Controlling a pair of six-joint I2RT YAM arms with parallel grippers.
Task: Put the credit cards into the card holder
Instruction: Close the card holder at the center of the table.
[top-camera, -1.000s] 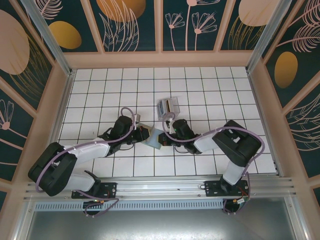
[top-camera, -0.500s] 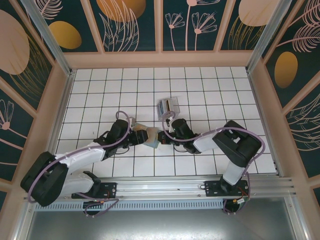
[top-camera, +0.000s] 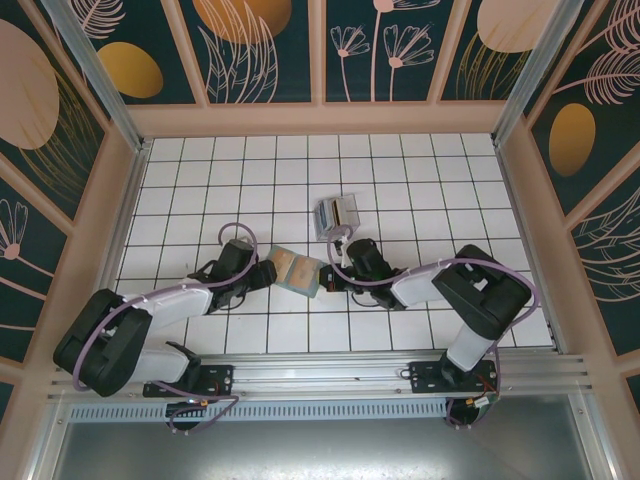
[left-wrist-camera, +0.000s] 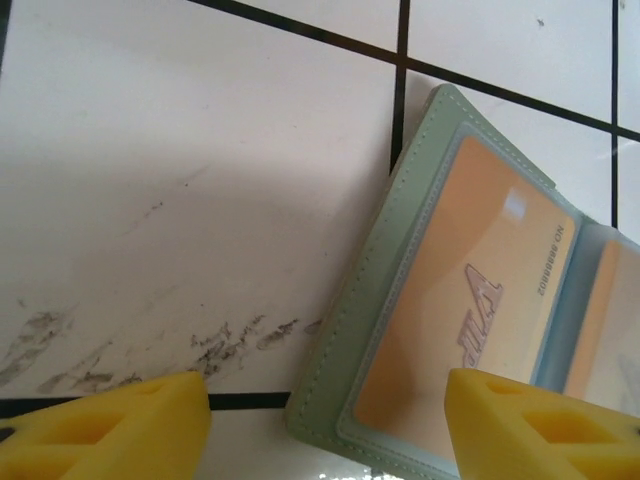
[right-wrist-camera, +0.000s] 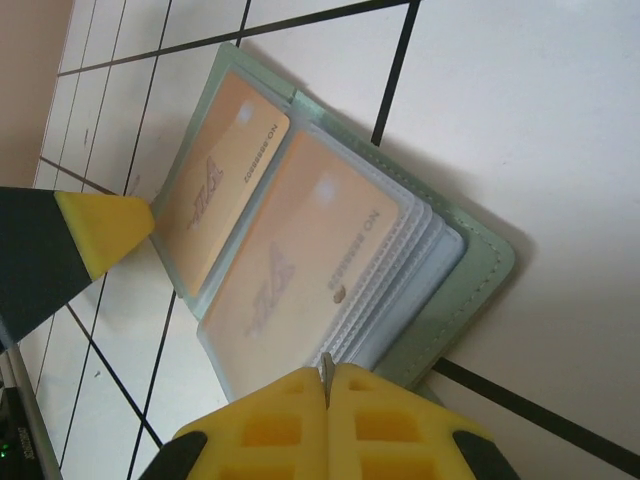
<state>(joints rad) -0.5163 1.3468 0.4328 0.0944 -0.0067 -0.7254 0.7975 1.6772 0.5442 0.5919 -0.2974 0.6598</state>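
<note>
The grey-green card holder (top-camera: 297, 270) lies open on the tiles between my two grippers. Two tan credit cards sit in its clear sleeves, one (right-wrist-camera: 225, 185) on the left page and one (right-wrist-camera: 300, 265) on top of the sleeve stack. My left gripper (left-wrist-camera: 325, 430) is open, its yellow fingertips (left-wrist-camera: 110, 425) straddling the card holder's near corner (left-wrist-camera: 330, 400) without touching it. My right gripper (right-wrist-camera: 327, 385) is shut at the card holder's other edge, with a thin grey sheet pinched edge-on between its pads. Whether that sheet is a card or a sleeve I cannot tell.
A small clear plastic box (top-camera: 338, 213) stands just behind the right gripper (top-camera: 330, 275). White tiled floor (top-camera: 420, 180) stretches to the back and both sides. Wooden walls enclose the table. The left gripper's fingertip (right-wrist-camera: 100, 235) shows beside the card holder in the right wrist view.
The card holder already lay open between both grippers, with the left one above it. The left gripper has opened and drawn back to the left.
</note>
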